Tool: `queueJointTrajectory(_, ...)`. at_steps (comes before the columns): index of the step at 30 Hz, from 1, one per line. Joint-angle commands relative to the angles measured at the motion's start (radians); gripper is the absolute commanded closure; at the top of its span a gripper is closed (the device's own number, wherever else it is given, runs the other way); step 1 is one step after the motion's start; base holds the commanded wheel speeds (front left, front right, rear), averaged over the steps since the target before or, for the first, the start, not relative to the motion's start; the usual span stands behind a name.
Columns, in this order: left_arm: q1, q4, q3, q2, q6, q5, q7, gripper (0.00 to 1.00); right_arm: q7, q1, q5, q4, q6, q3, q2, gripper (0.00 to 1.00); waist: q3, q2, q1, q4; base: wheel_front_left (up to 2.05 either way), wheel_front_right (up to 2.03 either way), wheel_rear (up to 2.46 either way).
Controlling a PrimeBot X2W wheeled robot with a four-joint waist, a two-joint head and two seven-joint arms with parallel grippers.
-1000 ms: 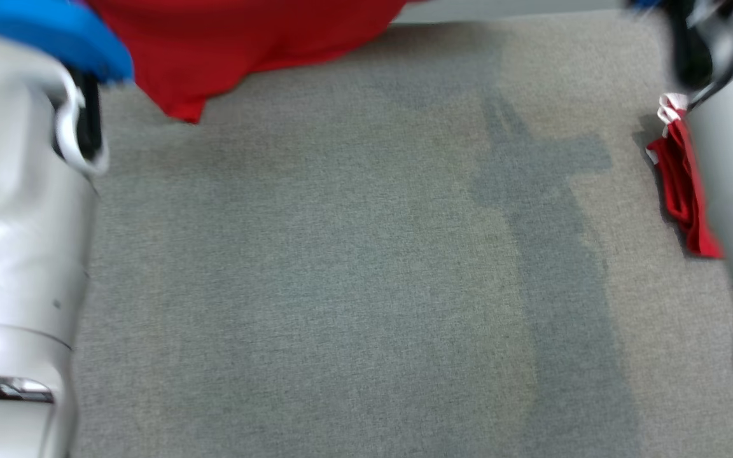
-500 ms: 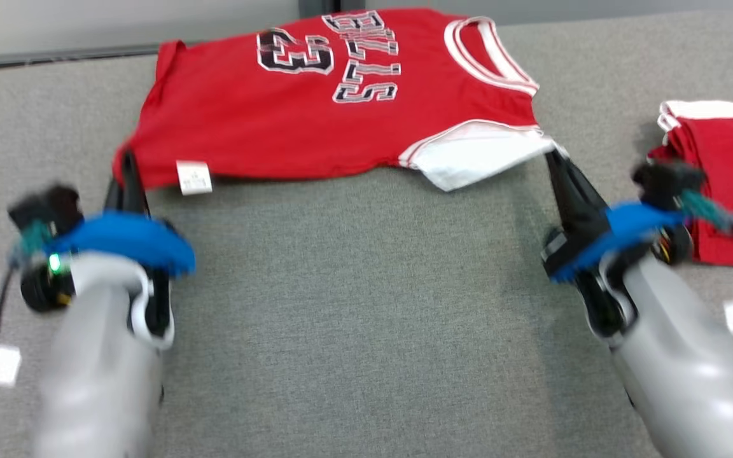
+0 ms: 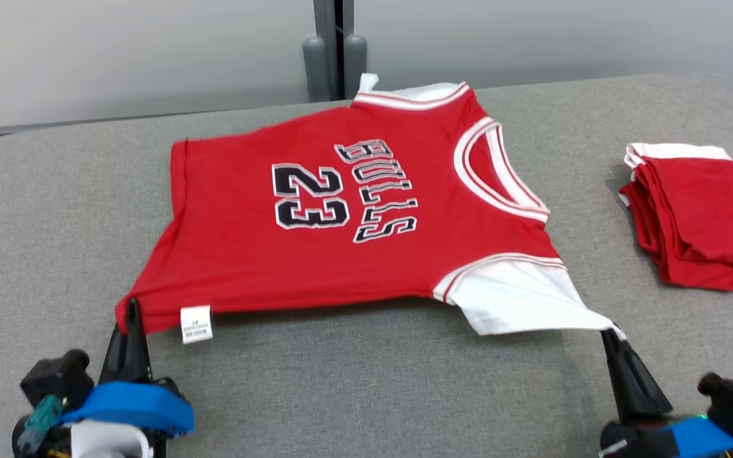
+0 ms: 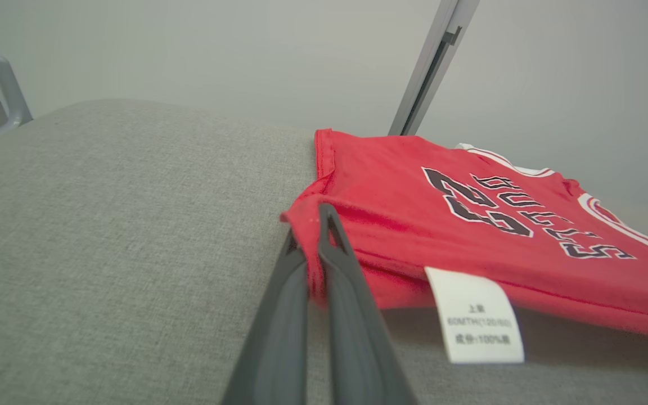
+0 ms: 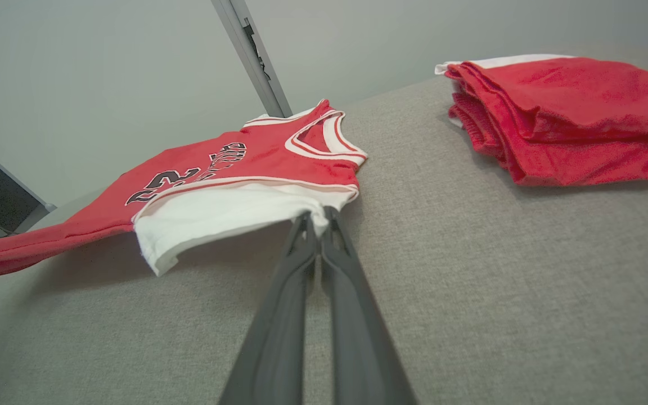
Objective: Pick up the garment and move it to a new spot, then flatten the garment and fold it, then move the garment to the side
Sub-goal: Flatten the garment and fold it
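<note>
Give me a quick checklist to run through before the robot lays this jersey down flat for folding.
1. The left gripper is shut on the jersey at its hem corner: ok.
2. The right gripper is shut on the white sleeve tip: ok.
3. Near edge stretched between them, raised off the table: ok.
4. Front panel spread without big wrinkles: ok.
5. Back layer flat underneath: cannot tell.
6. The folded red stack lies apart from the jersey: ok.
</note>
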Motion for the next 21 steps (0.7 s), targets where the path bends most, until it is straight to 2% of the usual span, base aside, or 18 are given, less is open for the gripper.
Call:
queueJointTrajectory(1,0.033,-0.045,0.006,0.007,0.014,0.001,0.022,1.00,0.019,0.044,-0.017,-0.045,0.000,-0.026,0.008,1.00,-0.010,0.0002,0.0003,-0.008,0.00,0.00,0.00)
queueJointTrajectory(7,0.226,-0.341,-0.002,0.008,0.085,0.004,0.181,1.00,0.177,0.224,-0.097,-0.312,0.000,-0.129,0.070,1.00,-0.022,0.0002,0.0003,-0.010,0.00,0.00,0.00)
queueJointTrajectory(11,0.278,-0.467,-0.014,0.017,0.102,-0.008,0.284,1.00,0.261,0.265,-0.126,-0.412,0.000,-0.163,0.090,1.00,-0.011,0.0002,0.0003,-0.007,0.00,0.00,0.00)
queueJointTrajectory(15,0.271,-0.491,-0.023,0.031,0.098,-0.036,0.381,1.00,0.316,0.219,-0.140,-0.433,0.000,-0.170,0.085,1.00,0.011,0.0002,0.0003,-0.003,0.00,0.00,0.00)
queueJointTrajectory(21,0.187,-0.448,-0.028,0.054,0.081,-0.085,0.497,1.00,0.356,0.071,-0.125,-0.359,0.000,-0.154,0.021,1.00,0.076,0.0002,0.0003,0.010,0.00,0.00,0.00)
